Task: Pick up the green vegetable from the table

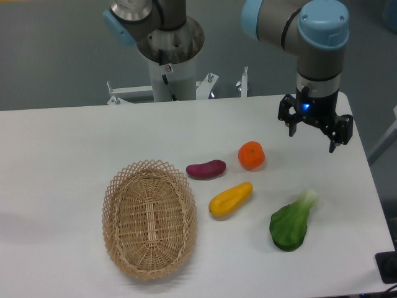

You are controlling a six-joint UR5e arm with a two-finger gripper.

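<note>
A: How are the jaws seen?

B: The gripper (313, 133) is held above the far right part of the table (56, 149), its two fingers spread wide apart with nothing between them.

A: What is found nearest to it?

B: An orange round fruit (251, 155) is seen to its left, lying on the tabletop. A purple oblong vegetable (206, 169) is placed just beside that, and a yellow oblong vegetable (230, 199) lies near both, toward the front.

A: And the container?

B: A wicker basket (149, 219), oval and open-topped, is set left of the yellow piece. Nothing is seen inside it; only its woven bottom is shown.

A: Where is the green vegetable (291, 222)?

B: It is laid flat near the front right edge, well apart from the gripper. A broad dark green leaf is shown toward the front, and a pale whitish-green stem is pointed toward the back.
</note>
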